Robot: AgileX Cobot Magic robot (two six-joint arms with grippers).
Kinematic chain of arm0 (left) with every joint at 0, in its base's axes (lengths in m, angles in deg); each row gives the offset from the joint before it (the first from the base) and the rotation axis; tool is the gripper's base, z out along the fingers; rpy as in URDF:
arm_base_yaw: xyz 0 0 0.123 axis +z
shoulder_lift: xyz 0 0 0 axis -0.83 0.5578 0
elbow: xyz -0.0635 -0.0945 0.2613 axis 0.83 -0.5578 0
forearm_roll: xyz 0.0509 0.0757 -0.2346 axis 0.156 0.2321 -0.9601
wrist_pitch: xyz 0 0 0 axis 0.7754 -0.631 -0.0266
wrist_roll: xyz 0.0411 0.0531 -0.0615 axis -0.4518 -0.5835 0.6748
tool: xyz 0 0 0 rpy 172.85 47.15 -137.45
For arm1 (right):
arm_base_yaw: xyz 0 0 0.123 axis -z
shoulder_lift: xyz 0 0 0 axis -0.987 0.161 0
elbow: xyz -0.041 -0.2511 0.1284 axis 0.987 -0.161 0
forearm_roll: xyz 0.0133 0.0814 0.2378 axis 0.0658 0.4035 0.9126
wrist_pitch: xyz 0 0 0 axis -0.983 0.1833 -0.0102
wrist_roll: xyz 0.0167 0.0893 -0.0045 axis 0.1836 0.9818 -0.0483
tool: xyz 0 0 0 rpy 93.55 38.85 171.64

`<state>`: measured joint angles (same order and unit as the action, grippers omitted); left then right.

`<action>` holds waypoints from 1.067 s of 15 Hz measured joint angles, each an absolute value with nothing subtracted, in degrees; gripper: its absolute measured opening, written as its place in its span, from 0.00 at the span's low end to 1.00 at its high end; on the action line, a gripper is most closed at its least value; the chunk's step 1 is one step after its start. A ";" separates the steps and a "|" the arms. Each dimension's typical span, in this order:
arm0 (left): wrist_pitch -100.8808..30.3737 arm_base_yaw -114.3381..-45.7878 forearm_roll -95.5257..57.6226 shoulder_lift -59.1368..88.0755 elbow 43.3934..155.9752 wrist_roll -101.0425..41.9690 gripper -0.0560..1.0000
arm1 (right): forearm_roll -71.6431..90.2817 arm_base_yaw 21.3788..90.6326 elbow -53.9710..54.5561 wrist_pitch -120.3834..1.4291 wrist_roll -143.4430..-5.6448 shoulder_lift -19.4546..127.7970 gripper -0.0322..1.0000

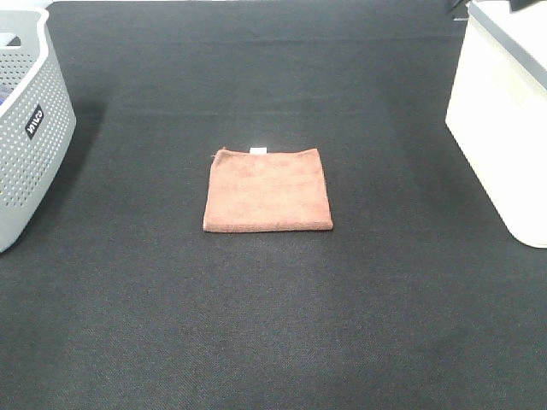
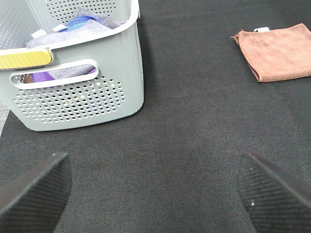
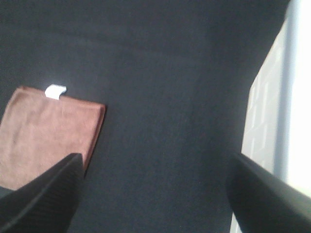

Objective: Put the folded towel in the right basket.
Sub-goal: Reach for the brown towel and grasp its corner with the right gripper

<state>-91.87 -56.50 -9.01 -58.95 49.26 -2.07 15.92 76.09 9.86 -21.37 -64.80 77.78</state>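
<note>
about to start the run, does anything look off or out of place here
Nothing stands out. The folded towel lies flat and neat on the black mat, apart from both the grey perforated basket and the white basket, which stand upright.

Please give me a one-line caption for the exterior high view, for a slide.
The folded towel lies flat on the black table between the grey perforated basket and the white right basket.

The left jaws stand wide open, their two dark, ribbed pads (image 2: pixel 34 191) set far apart and raised clear of the bench, gripping nothing. The left wrist looks down and forward at a slant. The right jaws are spread just as wide, both black pads (image 3: pixel 46 194) held above the bench, also empty, with the wrist angled downward.
</note>
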 joint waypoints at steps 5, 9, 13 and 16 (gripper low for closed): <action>-91.87 -56.50 -9.01 -58.95 49.26 -2.07 0.88 | 15.52 71.00 14.15 -18.51 -64.92 88.21 0.76; -91.87 -56.50 -9.01 -58.95 49.26 -2.07 0.88 | 17.58 70.14 14.15 -18.57 -65.20 94.28 0.76; -91.87 -56.50 -9.01 -58.95 49.26 -2.07 0.88 | 23.31 70.19 14.15 -18.68 -65.43 100.58 0.76; -91.87 -56.50 -9.01 -58.95 49.26 -2.07 0.88 | 29.73 70.19 14.15 -17.71 -68.41 104.19 0.76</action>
